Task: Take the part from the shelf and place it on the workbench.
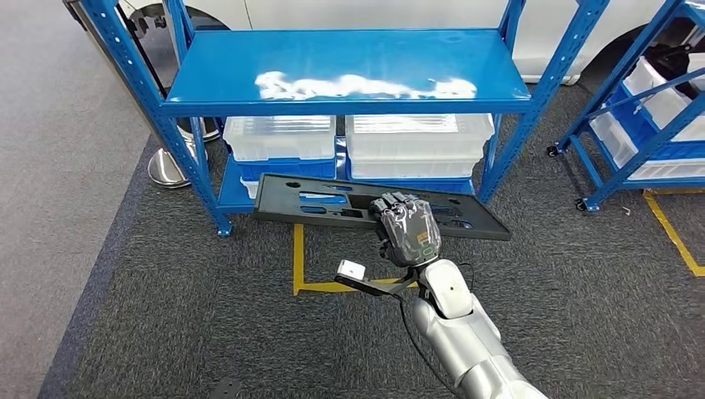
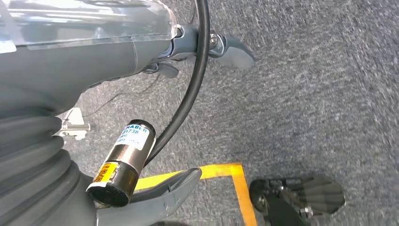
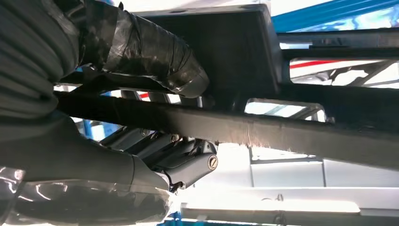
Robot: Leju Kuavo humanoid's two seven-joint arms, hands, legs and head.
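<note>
My right hand (image 1: 406, 230) is clamped on the part (image 1: 332, 204), a long flat black panel with cut-out slots. In the right wrist view the thumb (image 3: 155, 56) lies over one face of the panel's near rail (image 3: 282, 129) and the fingers (image 3: 164, 150) curl under the other, so the rail is pinched between them. The grip sits somewhat right of the panel's middle; I judge the longer left end will want to sag, so the wrist has to hold firm.

The part is held roughly level, in the air in front of the blue shelf (image 1: 345, 79), at about the height of the lower tier. Its far edge is close to the white bins (image 1: 416, 141) stored there; whether it touches the shelf frame I cannot tell from the head view. I judge it is out of the rack, or nearly so. Holding it flat and broadside probably suits a panel this long, since it keeps both ends away from the uprights.

My left hand (image 2: 141, 56) hangs at my side above the grey carpet (image 2: 320, 103) and a strip of yellow floor tape (image 2: 221, 172). It holds nothing, with the fingers apart as far as I can see them.

The top shelf board is bare and glossy. No workbench is in view, so placing has not yet been done.
</note>
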